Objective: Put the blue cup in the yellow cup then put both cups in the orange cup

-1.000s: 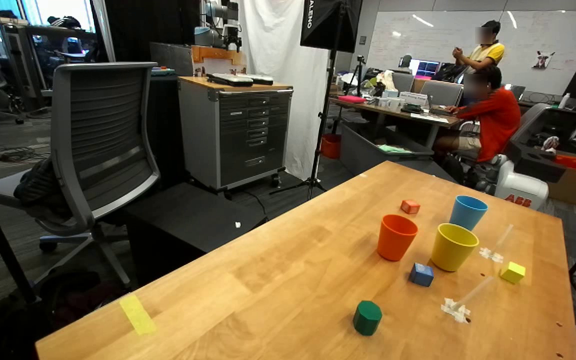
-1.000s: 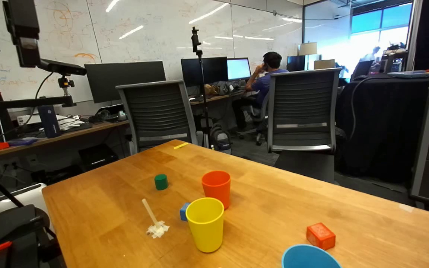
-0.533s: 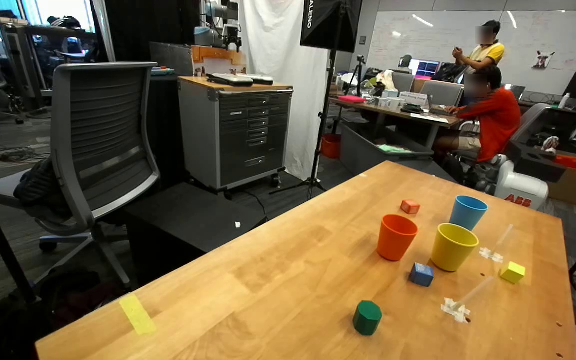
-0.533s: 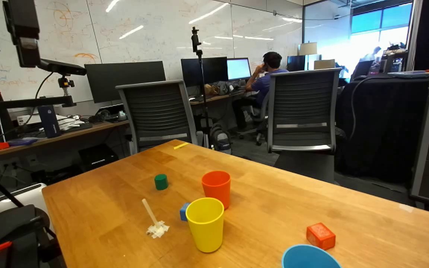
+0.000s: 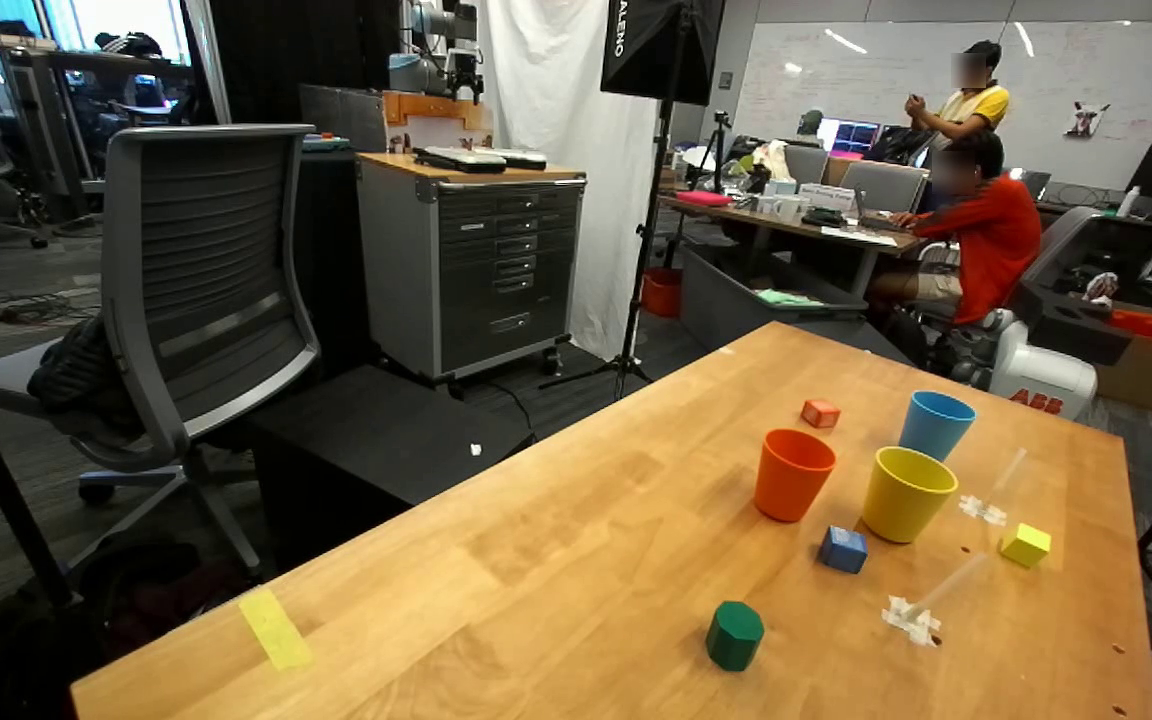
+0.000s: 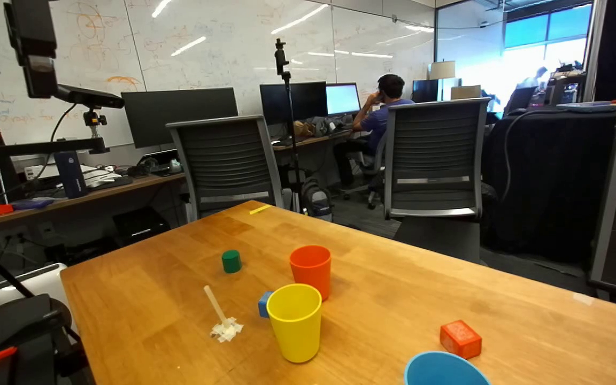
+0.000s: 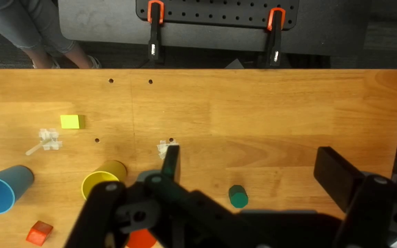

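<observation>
The blue cup (image 5: 936, 425), the yellow cup (image 5: 906, 497) and the orange cup (image 5: 793, 478) stand upright and apart on the wooden table, mouths up. In an exterior view the blue cup (image 6: 447, 371) is cut off by the lower edge, and the yellow cup (image 6: 296, 331) partly covers the orange cup (image 6: 312, 272). My gripper (image 7: 249, 162) is open and empty, high above the table. In the wrist view the blue cup (image 7: 7, 189) and yellow cup (image 7: 105, 175) lie left of the fingers; the orange cup (image 7: 141, 239) is mostly hidden behind the left finger.
A green block (image 7: 238, 196) shows between the fingers. A blue block (image 5: 843, 551), a yellow block (image 5: 1026, 545) and a red-orange block (image 5: 820, 414) lie near the cups. Two thin sticks (image 5: 948, 585) (image 5: 1008, 478) stick up from white tape beside the yellow cup.
</observation>
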You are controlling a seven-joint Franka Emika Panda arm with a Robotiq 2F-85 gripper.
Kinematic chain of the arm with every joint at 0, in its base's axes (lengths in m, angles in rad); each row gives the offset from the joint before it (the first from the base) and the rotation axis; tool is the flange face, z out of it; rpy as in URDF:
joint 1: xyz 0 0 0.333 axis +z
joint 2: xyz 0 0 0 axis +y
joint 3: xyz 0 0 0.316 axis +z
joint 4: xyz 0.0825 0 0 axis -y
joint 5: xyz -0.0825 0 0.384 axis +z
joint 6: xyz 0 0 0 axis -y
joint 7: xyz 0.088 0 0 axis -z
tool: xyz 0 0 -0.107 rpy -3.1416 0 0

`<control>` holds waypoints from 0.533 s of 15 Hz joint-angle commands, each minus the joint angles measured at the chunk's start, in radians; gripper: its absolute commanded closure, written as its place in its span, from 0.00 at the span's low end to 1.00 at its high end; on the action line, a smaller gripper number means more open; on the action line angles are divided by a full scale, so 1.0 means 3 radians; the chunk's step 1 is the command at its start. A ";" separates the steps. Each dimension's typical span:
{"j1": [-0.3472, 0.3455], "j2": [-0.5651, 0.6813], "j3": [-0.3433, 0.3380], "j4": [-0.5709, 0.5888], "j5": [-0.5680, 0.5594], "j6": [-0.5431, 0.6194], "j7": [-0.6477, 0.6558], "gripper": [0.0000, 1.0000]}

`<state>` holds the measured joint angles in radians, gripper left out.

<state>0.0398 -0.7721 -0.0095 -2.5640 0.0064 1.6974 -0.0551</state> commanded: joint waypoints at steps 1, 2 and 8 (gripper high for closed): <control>-0.0052 0.0043 -0.0002 -0.0001 -0.0023 0.0053 0.0022 0.00; -0.0090 0.0063 -0.0025 -0.0019 -0.0054 0.0108 0.0027 0.00; -0.0428 0.0404 -0.0346 0.0036 -0.0229 0.0447 -0.0007 0.00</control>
<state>-0.0385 -0.7142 -0.0668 -2.5769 -0.0367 1.7783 -0.0514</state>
